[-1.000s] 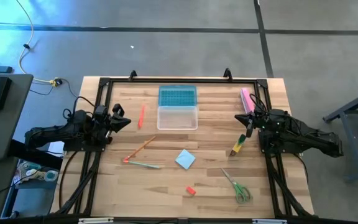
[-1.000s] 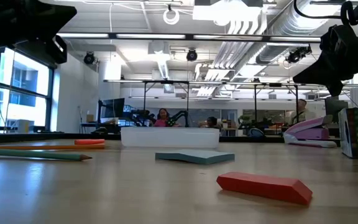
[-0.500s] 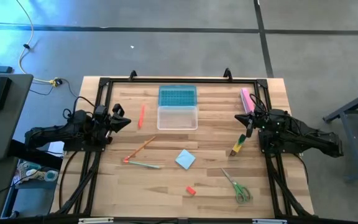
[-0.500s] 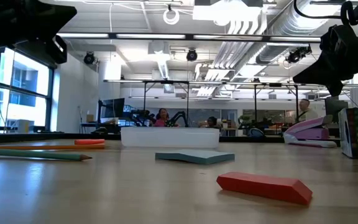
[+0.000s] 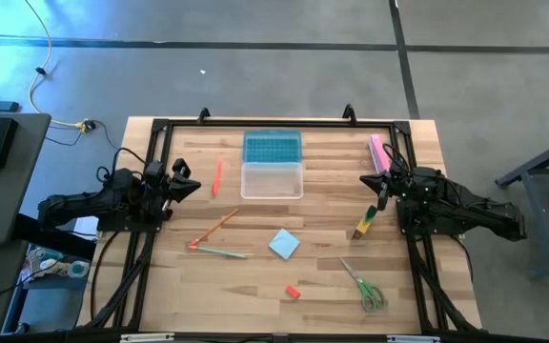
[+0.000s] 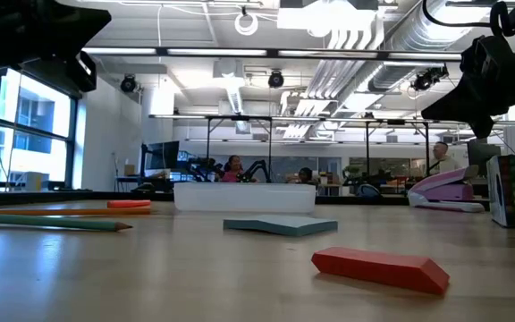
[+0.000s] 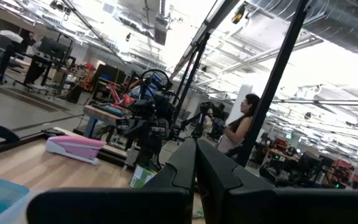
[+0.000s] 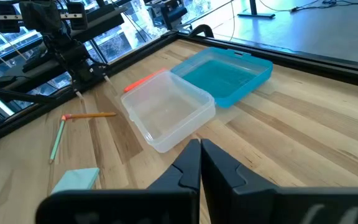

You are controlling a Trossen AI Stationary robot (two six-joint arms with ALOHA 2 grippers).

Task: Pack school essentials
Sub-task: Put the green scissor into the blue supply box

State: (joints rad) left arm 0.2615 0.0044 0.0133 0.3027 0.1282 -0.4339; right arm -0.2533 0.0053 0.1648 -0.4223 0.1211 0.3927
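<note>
My left gripper [image 5: 189, 183] hangs shut over the table's left side, beside the orange-red pen [image 5: 217, 177]. My right gripper [image 5: 379, 188] hangs shut over the right side, above the yellow-green-black crayon box. Both touch nothing. The clear box [image 5: 272, 180] lies open, its blue lid [image 5: 272, 147] flat behind it. Two pencils [image 5: 215, 238] lie crossed left of centre. The light-blue notepad [image 5: 284, 244], red eraser [image 5: 294, 292] and green-handled scissors [image 5: 363, 285] lie toward the near edge. In the right wrist view the shut fingers [image 8: 199, 163] point at the clear box [image 8: 166, 112].
A pink bar-shaped stapler [image 5: 377, 152] lies at the far right corner. Black frame rails [image 5: 153, 152] run along the table's left, right and far sides. Bare wood shows between the box and the notepad. People stand in the room beyond the table [image 6: 233, 167].
</note>
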